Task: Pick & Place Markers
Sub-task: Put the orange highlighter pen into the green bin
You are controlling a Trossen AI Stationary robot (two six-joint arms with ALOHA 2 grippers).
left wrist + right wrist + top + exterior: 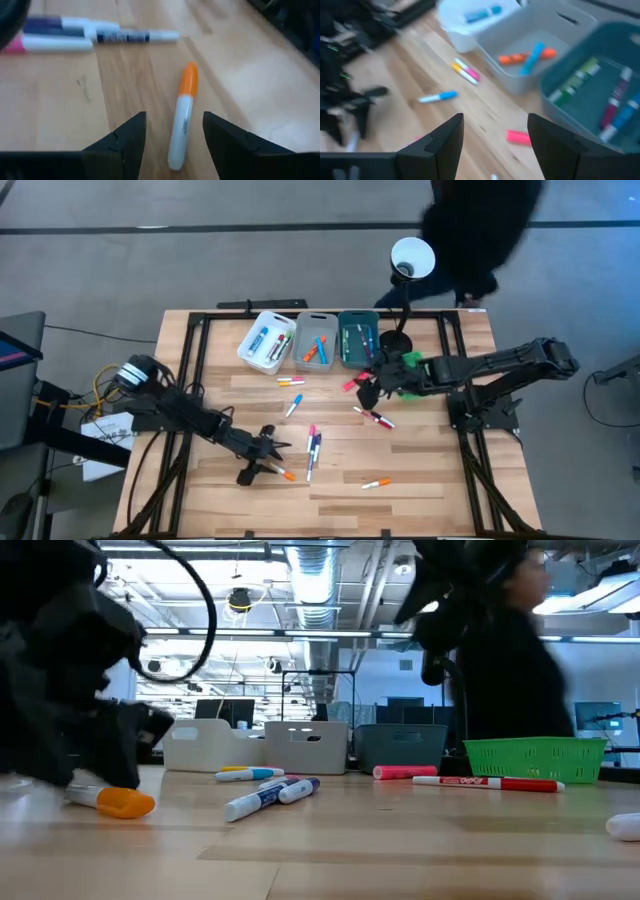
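Several markers lie flat on the wooden table [420, 480]. My left gripper [173, 142] is low over the near left part and open. A white marker with an orange cap [181, 117] lies on the table between its two fingers without touching them, cap pointing away; in the high view this marker [283, 473] sits beside that gripper [268, 458]. My right gripper [495, 145] is open, holds nothing and hangs above the table [366, 392] near the bins. A pink marker [518, 136] lies below it.
A white bin [267, 340], a grey bin [316, 340] and a teal bin [358, 338] stand in a row at the far edge with markers inside. A green basket [535, 758] sits under the right arm. A marker cluster [313, 445] lies mid-table. A person [505, 650] stands behind the table.
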